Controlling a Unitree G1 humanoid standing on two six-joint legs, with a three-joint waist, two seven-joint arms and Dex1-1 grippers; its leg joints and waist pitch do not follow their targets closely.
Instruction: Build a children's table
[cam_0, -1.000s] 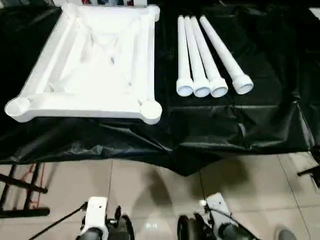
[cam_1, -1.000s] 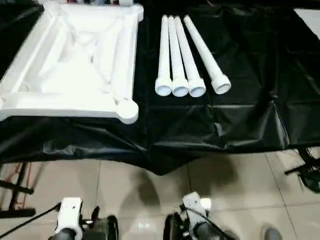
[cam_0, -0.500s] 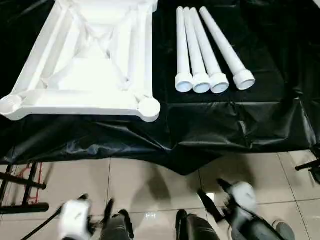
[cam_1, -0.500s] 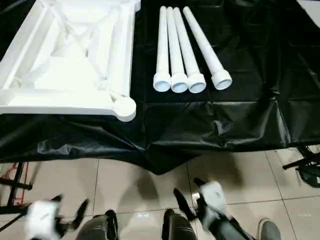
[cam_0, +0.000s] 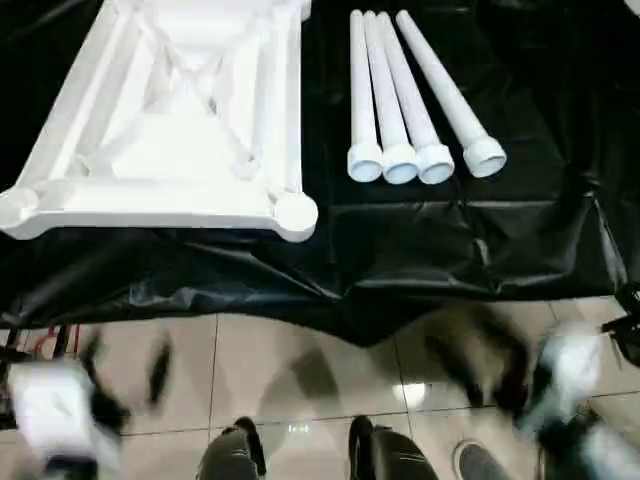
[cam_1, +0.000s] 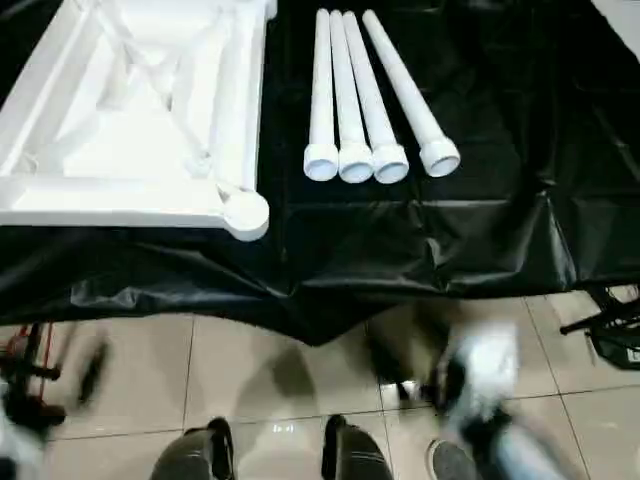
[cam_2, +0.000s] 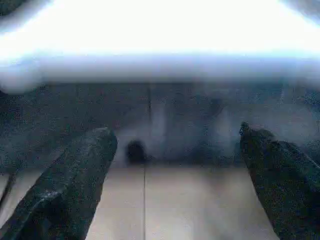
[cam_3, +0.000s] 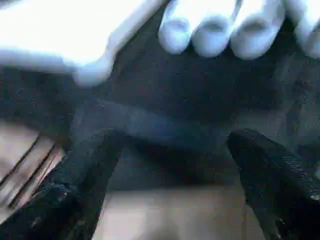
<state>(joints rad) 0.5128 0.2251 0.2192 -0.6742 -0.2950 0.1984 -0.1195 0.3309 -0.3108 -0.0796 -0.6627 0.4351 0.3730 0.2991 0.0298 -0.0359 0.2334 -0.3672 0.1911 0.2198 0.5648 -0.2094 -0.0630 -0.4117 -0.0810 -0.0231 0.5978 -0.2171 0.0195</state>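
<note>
The children's table lies in parts on a black cloth. Its white top (cam_0: 170, 110) rests upside down at the left, ribbed X-braced underside up, with a round socket (cam_0: 296, 212) at the near right corner. Several white tapered legs (cam_0: 400, 100) lie side by side to its right, wide ends toward me. My left gripper (cam_0: 128, 360) hangs over the floor below the top's near edge, smeared by motion. In the left wrist view its fingers (cam_2: 80, 170) stand wide, the gripper (cam_2: 175, 134) open and empty. My right gripper (cam_0: 480, 365) is over the floor below the legs, open and empty (cam_3: 175, 137).
The black cloth (cam_0: 420, 250) hangs over the work surface's near edge above a tiled floor (cam_0: 300, 370). A black metal stand (cam_0: 30, 340) is at the floor's left, another black stand (cam_0: 625, 320) at the right. My dark lower body (cam_0: 300, 455) shows at the bottom.
Both arms have swung up and outward from the bottom centre, the left toward the left, the right toward the right. The camera has tilted a little; top and legs lie as before.
</note>
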